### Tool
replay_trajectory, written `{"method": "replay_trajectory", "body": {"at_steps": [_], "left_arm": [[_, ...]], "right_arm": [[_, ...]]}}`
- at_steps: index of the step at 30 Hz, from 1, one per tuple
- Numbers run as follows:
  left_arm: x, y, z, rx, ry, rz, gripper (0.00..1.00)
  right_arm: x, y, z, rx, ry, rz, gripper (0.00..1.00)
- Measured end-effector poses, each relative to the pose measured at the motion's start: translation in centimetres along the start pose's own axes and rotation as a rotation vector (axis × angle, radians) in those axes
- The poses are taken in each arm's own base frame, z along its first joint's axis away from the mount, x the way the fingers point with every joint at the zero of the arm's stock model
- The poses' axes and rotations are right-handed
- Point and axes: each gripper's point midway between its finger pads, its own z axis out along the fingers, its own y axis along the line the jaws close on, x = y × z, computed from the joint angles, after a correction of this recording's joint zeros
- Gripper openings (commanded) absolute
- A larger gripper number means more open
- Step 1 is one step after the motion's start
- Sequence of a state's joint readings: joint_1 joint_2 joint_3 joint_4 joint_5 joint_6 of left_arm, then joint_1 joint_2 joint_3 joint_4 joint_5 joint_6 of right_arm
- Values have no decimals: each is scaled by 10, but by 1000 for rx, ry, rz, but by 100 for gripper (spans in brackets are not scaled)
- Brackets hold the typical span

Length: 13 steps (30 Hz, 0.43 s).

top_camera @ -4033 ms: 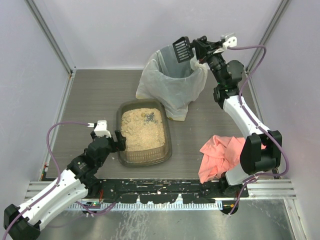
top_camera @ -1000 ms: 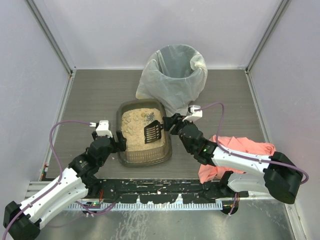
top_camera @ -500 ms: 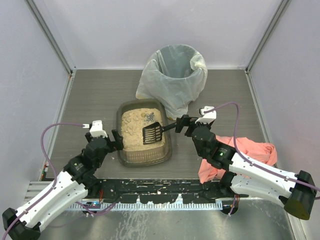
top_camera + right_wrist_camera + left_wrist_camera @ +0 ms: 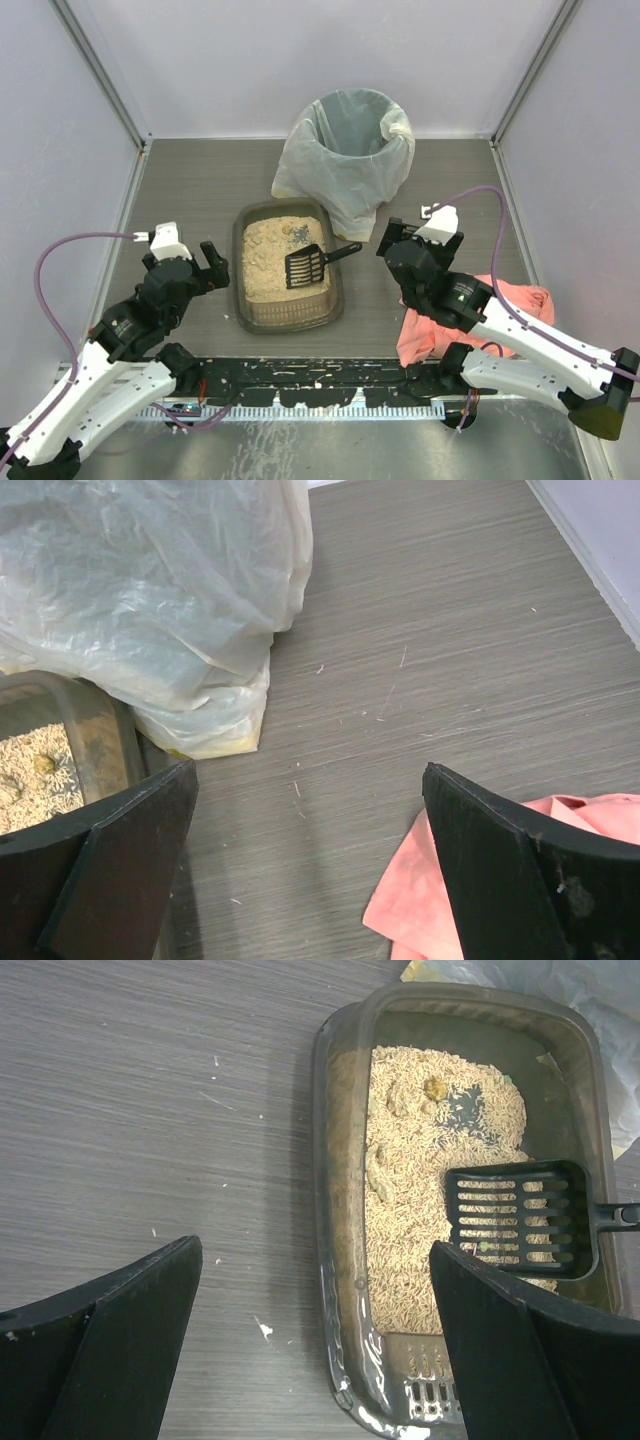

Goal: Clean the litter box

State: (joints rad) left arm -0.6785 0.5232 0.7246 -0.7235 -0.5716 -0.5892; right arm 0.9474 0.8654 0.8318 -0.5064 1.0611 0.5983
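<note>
Left gripper: fingers spread wide, holding nothing, poised above the table just left of the litter box. Right gripper: fingers likewise apart and empty, over bare table to the right of the box. The litter box sits mid-table between the two grippers, its far end touching the white-bagged bin. A black slotted scoop lies on the tan granules, handle across the right rim. Pink cloth lies near the right arm.
</note>
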Motion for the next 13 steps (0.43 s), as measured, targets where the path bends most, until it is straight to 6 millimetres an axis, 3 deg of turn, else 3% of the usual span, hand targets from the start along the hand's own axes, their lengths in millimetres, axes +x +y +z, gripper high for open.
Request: {"method": "replay_trajectory", "body": {"at_steps": [13], "left_arm": [[-13,12,-23,-26,17,25,98]], "right_arm": [[-4,-35,-18,-39,-38,82,100]]}}
